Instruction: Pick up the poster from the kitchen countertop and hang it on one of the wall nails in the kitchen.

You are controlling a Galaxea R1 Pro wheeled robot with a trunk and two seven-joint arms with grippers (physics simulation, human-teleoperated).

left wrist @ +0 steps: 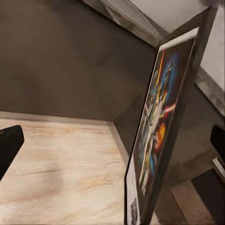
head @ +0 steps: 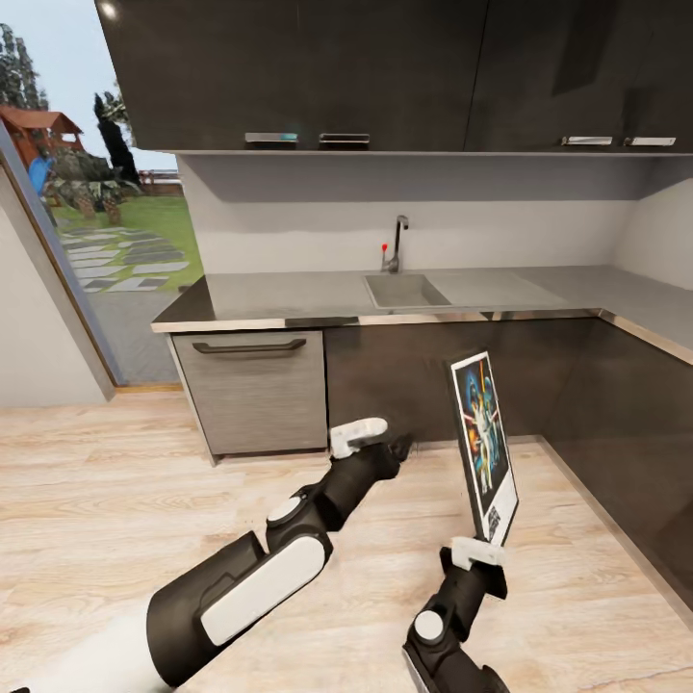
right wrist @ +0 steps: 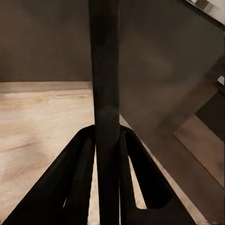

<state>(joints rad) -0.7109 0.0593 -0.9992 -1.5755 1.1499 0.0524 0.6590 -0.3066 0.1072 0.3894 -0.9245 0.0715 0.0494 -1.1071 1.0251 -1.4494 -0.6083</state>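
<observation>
— Black-framed, white-bordered, dark blue space art: is that rectangular film poster [head: 484, 445] off the desk already?

— It is. In the head view it stands nearly upright in the air at about four o'clock from the picture's middle, well clear of the long glossy grey desk [head: 289, 294] with its sunken sink basin [head: 405, 290] and chrome tap [head: 397, 243] up at twelve. The right pincer [head: 478, 551] grips it by the bottom edge; the right wrist view shows the two black fingers [right wrist: 79, 173] closed either side of the thin dark frame, edge-on.

— And the left pincer [head: 399, 448]?

— It hangs empty at about six o'clock from the middle, near the poster but apart from it. A dark finger tip shows at each side edge of the left wrist view, far apart, so it looks spread open.

— So which step is this?

— I judge the pick-up done and the carry in hand. No wall nail is visible here, just black upper cabinets [head: 385, 72], a pale backsplash and a pale wood floor [head: 115, 500].

— Next move?

— Probably turning the base to find a nail, keeping the poster upright and clear of the lower cabinets [head: 423, 375]. Held only at the bottom, a thin frame could tilt or slip.
</observation>
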